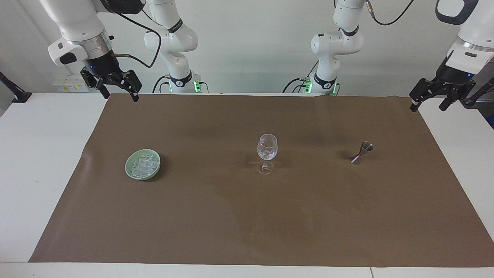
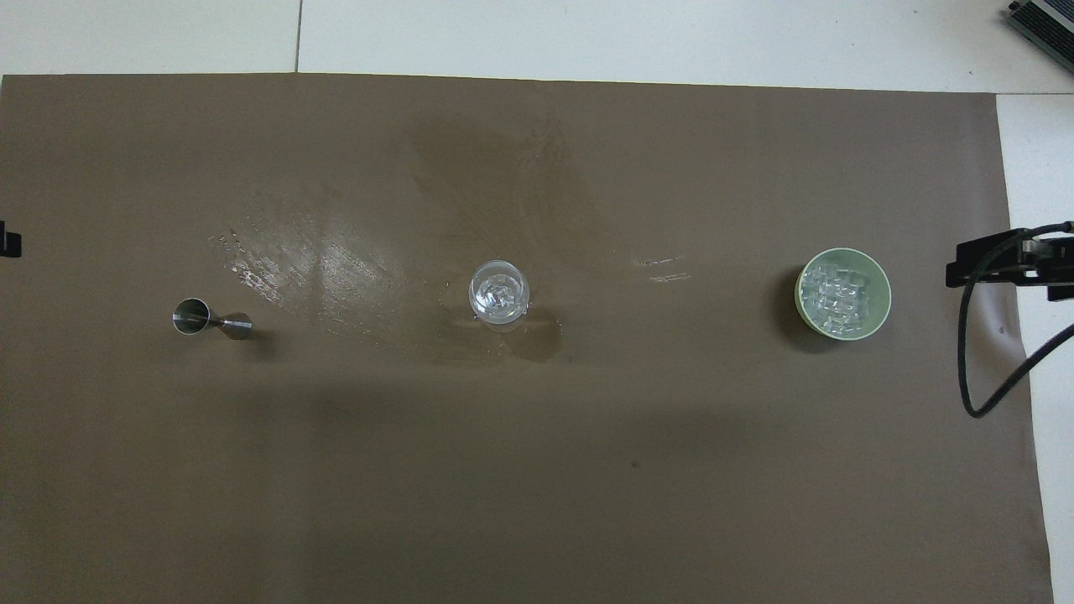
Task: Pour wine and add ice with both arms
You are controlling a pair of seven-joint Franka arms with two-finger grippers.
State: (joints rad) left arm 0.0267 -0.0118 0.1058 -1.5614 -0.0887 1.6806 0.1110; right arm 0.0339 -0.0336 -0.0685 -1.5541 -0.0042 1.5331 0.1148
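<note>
Both arms are raised clear of the work surface, each at its own end of the table.

The right gripper (image 1: pixel 119 91) hangs in the air over the brown mat (image 1: pixel 247 216) at the right arm's end. Its fingers stand wide apart and nothing is between them. In the overhead view only its dark tips and a looping black cable show at the frame edge.

The left gripper (image 1: pixel 429 104) hangs over the mat's edge at the left arm's end, where the mat meets the white table (image 1: pixel 46 162). Its fingers are likewise spread wide and hold nothing.

The ice (image 1: pixel 143 165) lies as a heap of small clear cubes in the pale green bowl (image 1: pixel 129 173), which stands on the mat below the right gripper, well apart from it. More cubes are visible inside the stemmed glass (image 1: pixel 267 148), which stands upright about midway between the two grippers.

The metal jigger (image 1: pixel 362 152) stands on the mat, toward the left gripper's end, between the glass and that gripper, well apart from both.

A wet, glossy smear (image 2: pixel 319 277) marks the mat between glass and jigger.
</note>
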